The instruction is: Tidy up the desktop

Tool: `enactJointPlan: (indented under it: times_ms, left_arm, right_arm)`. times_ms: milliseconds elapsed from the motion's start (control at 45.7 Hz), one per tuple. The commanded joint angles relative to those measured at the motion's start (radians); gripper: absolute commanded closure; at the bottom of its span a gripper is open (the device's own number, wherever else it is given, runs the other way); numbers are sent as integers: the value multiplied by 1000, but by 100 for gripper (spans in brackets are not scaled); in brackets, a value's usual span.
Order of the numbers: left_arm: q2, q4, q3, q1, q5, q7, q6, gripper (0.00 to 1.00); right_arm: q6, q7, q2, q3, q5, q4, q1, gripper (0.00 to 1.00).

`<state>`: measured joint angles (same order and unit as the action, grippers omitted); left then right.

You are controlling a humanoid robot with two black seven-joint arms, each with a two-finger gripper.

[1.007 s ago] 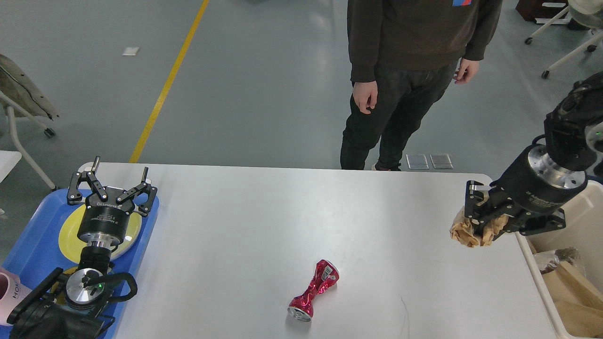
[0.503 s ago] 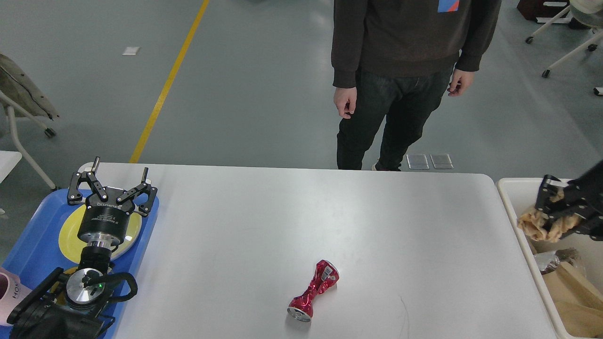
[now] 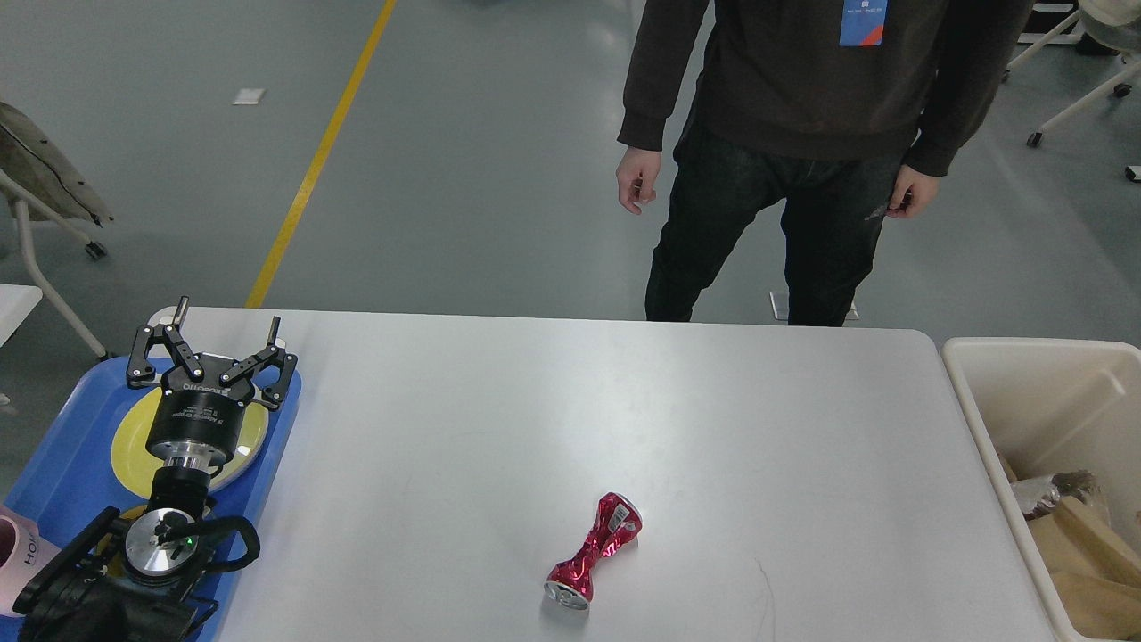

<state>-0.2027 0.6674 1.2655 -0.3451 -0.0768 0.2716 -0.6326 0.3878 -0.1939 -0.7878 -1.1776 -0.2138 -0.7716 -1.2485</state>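
A: The desktop [image 3: 553, 428] takes up most of the view's lower half. My left gripper [image 3: 214, 357] hovers at its left edge, over the tray [image 3: 67, 473] and yellow plate [image 3: 134, 441], fingers spread wide and holding nothing.

B: And the right one?

A: Out of view now. Half a second ago it was over the bin [image 3: 1043, 392], closed on a wad of brown paper; a second ago it carried that wad above the desktop's right edge. The bystander [image 3: 802, 116] has also stepped closer.

B: What's left to clear?

A: One crushed red can [image 3: 594, 550], lying on its side well to the right of the left gripper and nearer me. The desktop itself is hard, smooth and fixed, so the can could skid on it.

B: How will the can handle?

A: I'd guess light, thin-walled, easily dented. The pinched waist looks the best place to take hold.
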Motion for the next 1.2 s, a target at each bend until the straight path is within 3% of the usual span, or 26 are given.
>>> enactJointPlan:
  times_ms: [0, 219, 350, 700, 788, 875, 1182]
  left_arm:
    - [-1, 1, 0, 0, 0, 0, 1, 4]
    - [-1, 1, 0, -2, 0, 0, 1, 4]
    - [0, 1, 0, 0, 0, 0, 1, 4]
    - [-1, 0, 0, 0, 0, 0, 1, 4]
    - [-1, 1, 0, 0, 0, 0, 1, 4]
    - [-1, 0, 0, 0, 0, 0, 1, 4]
    - [0, 1, 0, 0, 0, 0, 1, 4]
  right_arm:
    - [-95, 2, 82, 137, -2, 179, 276, 100]
    - [-190, -7, 317, 245, -21, 553, 601, 100]
    - [-208, -7, 372, 354, -19, 698, 701, 100]
    - [-248, -6, 398, 381, -19, 739, 730, 99]
    - [-317, -6, 412, 380, -18, 739, 732, 61]
    - [-368, -2, 423, 378, -18, 739, 733, 0]
    - [-368, -2, 432, 380, -18, 735, 733, 0]
